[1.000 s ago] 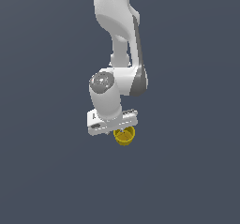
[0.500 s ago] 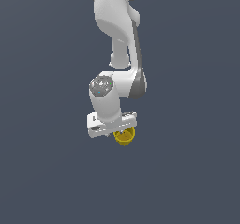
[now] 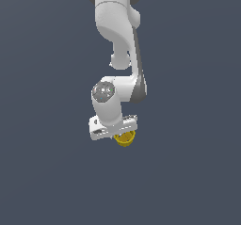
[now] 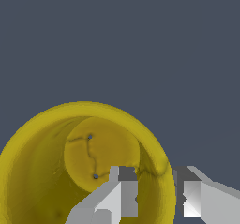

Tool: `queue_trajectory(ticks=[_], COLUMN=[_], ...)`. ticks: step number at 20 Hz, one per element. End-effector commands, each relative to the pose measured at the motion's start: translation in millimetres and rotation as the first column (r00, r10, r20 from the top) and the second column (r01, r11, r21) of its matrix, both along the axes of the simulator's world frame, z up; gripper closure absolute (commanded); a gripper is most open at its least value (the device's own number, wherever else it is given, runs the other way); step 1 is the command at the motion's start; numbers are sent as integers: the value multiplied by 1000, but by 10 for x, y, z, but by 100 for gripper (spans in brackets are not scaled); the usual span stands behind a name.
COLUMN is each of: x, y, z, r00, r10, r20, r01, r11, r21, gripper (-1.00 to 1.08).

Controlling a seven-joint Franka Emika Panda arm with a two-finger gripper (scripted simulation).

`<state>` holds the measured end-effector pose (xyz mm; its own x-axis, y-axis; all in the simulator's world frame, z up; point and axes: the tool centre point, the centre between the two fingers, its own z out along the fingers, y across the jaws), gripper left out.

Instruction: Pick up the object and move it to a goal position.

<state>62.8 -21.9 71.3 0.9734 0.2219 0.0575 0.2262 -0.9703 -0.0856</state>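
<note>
The object is a small yellow cup (image 3: 125, 138), seen in the exterior view just under the white hand of the arm. In the wrist view I look straight down into the cup (image 4: 56, 171), with its round base and thin rim filling much of the picture. My gripper (image 4: 157, 197) is still partly open around the cup's rim: one finger (image 4: 123, 195) is inside the cup and the other finger (image 4: 194, 197) is outside the wall. In the exterior view the fingers are hidden behind the hand, and the gripper (image 3: 123, 133) sits right above the cup.
Only a plain dark grey-blue background surrounds the arm and cup in both views. No goal marker, table edge or other object shows.
The arm has come down a little in the exterior view, while the cup has hardly moved. The gripper does not grip the cup yet.
</note>
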Motion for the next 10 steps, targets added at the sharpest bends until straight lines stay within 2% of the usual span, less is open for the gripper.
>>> queue_trajectory(ticks=[1,10], x=[-1,15], y=[-2,-5], z=[-7,43], r00=[1000,1000], r10=[0,2], r20=[0,5], r01=[0,-2], r11=[1000,1000], r21=[0,0], gripper=[108,108])
